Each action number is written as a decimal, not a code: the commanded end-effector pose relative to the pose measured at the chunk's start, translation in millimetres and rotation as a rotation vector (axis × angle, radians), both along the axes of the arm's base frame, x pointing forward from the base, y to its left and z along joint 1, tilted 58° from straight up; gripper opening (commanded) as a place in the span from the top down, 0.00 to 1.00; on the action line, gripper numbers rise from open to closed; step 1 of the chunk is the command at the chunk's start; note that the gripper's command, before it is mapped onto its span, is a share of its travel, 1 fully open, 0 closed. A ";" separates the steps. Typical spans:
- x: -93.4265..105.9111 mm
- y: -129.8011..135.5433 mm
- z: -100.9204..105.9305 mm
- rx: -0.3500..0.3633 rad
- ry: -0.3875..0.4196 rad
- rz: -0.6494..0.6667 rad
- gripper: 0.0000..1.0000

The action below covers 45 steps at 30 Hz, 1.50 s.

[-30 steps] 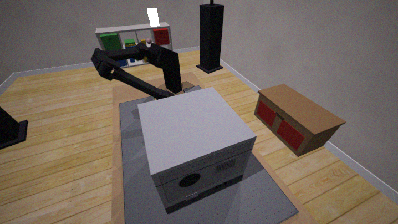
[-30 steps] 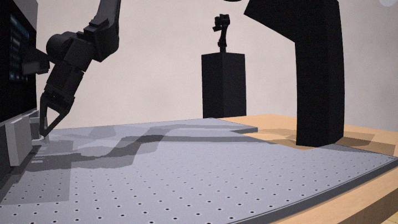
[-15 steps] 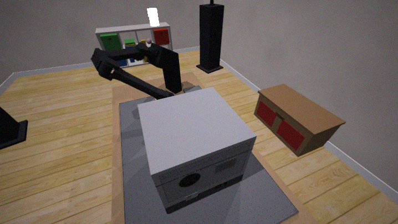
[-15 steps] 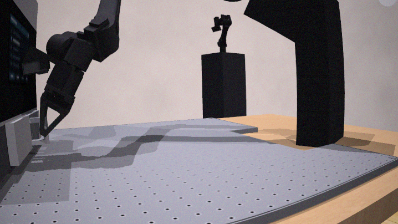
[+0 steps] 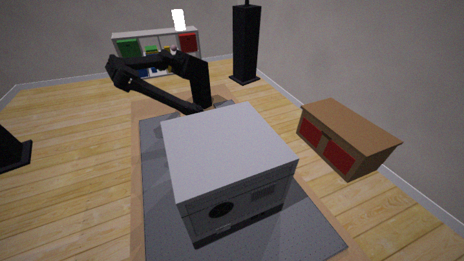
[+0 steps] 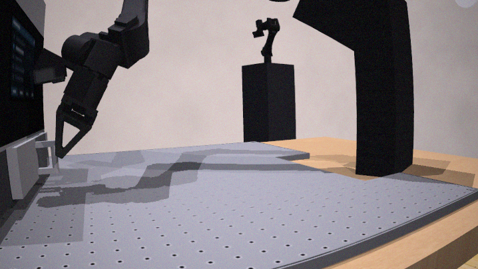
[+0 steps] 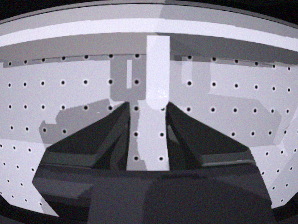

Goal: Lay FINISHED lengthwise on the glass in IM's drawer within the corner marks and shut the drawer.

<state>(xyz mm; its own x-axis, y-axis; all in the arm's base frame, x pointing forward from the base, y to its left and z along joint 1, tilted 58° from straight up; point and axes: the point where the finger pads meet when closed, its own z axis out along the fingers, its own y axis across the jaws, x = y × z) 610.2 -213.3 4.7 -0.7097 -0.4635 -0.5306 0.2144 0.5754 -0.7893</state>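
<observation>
The gel imager IM [image 5: 227, 152] [image 6: 33, 116] stands upright on the perforated grey mat [image 5: 156, 207] [image 6: 227, 207], its vented back towards the top camera. In the exterior view its pale drawer front [image 6: 24, 170] is at the left edge, with an upright bar handle [image 6: 55, 157] [image 7: 158, 65] on it. Whether the drawer is fully shut cannot be told. My gripper [image 6: 60, 156] [image 7: 147, 109] points down at the handle, its fingers slightly open and empty. In the wrist view the handle bar lies between the fingertip lines, nearer the right finger. FINISHED, the glass and the corner marks are hidden.
The dark arm column [image 5: 201, 83] [image 6: 384, 100] rises behind the mat. A black screen [image 6: 23, 60] is on IM's front, close to the wrist. A black pedestal [image 6: 268, 100] with a small arm, a shelf [image 5: 156, 31] and a brown cabinet [image 5: 350, 126] stand farther off.
</observation>
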 end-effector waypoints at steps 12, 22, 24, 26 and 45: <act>-2.8 28.8 27.0 0.001 -0.060 0.025 0.74; -12.6 37.1 30.2 0.001 -0.060 0.024 0.74; -13.6 37.9 30.6 0.001 -0.060 0.024 0.74; -14.5 38.7 30.8 0.001 -0.060 0.024 0.74; -30.1 52.0 36.1 0.002 -0.060 0.024 0.74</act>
<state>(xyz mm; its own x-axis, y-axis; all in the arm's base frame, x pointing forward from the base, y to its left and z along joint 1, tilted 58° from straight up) 574.4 -177.9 21.1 -0.7064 -0.4669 -0.5320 0.2149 0.5748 -0.7896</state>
